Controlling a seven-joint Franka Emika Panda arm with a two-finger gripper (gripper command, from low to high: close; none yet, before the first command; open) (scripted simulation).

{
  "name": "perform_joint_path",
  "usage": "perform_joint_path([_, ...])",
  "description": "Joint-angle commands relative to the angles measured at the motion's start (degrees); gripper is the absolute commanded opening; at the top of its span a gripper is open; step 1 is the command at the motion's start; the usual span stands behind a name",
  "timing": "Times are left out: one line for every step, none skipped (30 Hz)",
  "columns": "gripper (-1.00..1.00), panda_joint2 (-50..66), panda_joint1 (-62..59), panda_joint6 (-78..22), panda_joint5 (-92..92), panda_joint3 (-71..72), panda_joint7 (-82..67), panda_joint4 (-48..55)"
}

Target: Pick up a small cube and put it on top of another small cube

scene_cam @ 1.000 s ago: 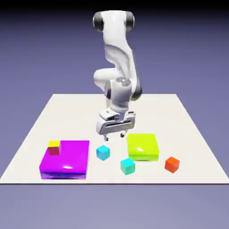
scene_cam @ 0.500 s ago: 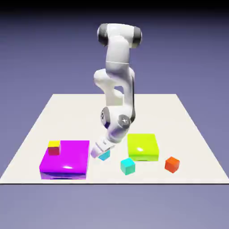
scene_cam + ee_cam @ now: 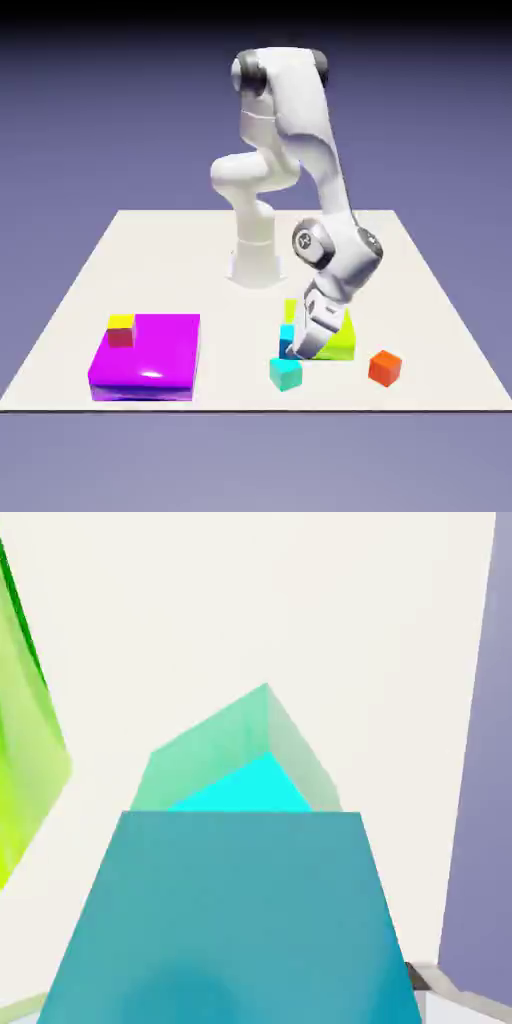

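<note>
Since the earlier frame, the blue cube (image 3: 286, 340) has moved from its spot between the purple block (image 3: 148, 355) and the turquoise cube (image 3: 286, 373) toward the exterior view's right, and the arm (image 3: 325, 150) has swung the same way. The hand (image 3: 303, 352) is tilted and pinches the blue cube. In the exterior view, the blue cube appears directly above the turquoise cube, partly covered by the hand; whether the two cubes touch cannot be determined. In the hand view, the blue cube fills the lower middle, and the bright top of the turquoise cube shows just past its edge, with pale green sides around that top. The turquoise cube rests on the bench (image 3: 220, 385). The lime block (image 3: 338, 347) lies behind the blue cube and the hand, partly hidden by them. The orange-red cube (image 3: 385, 368) rests on the bench toward the exterior view's right, apart from the turquoise cube. At the exterior view's left, the purple block carries a cube with a yellow top and red side (image 3: 121, 331) near its far left corner.
</note>
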Motion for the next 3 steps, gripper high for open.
perform_joint_path([1.00, 0.0, 0.0, 0.0, 0.0, 0.0, 0.0, 0.0])
perform_joint_path([1.00, -2.1, 0.4, -2.4, 1.3, 0.7, -1.0, 0.4])
perform_joint_path([1.00, -4.1, 0.7, -4.9, 2.7, 1.4, -2.1, 0.7])
